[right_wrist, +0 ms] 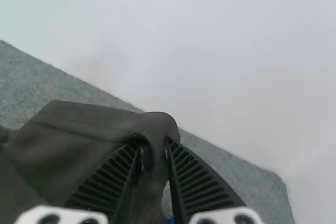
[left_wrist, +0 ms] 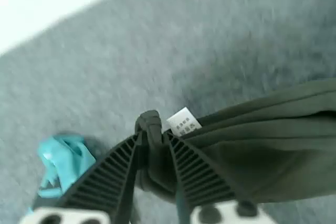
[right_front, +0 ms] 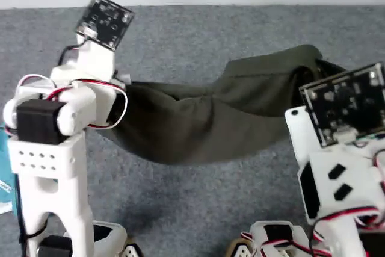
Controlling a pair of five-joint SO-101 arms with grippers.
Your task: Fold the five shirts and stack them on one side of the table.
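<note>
A dark olive shirt hangs stretched between the two arms above the grey table, sagging in the middle. My left gripper is shut on one bunched end of the shirt, beside a small white label. My right gripper is shut on the other end of the shirt, which drapes over its fingers. In the high view the left arm stands at the left and the right arm at the right, each hiding its own grip.
A teal garment lies on the table by the left arm, seen as a teal patch at the left edge of the high view. A white wall rises behind the table's far edge.
</note>
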